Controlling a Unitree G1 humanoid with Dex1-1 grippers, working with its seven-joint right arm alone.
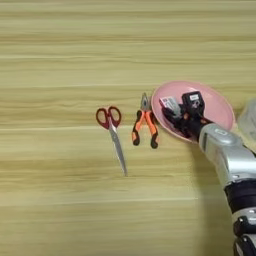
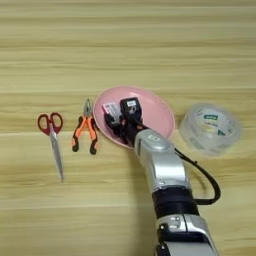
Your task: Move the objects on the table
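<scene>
One small flat pink-and-white box (image 2: pixel 112 109) (light, stiff, you'd pinch its edges) sits gripped in your black claw (image 2: pixel 120 116) over the round pink plate (image 2: pixel 157 112).

No text, number or brand can be read. The tape roll (image 2: pixel 210 128) carries a small green-and-white label on its inner core, but its print is too small to make out. The small box (image 2: pixel 112 111) on the plate (image 2: pixel 159 112) shows pink-and-white markings, likewise illegible.
</scene>
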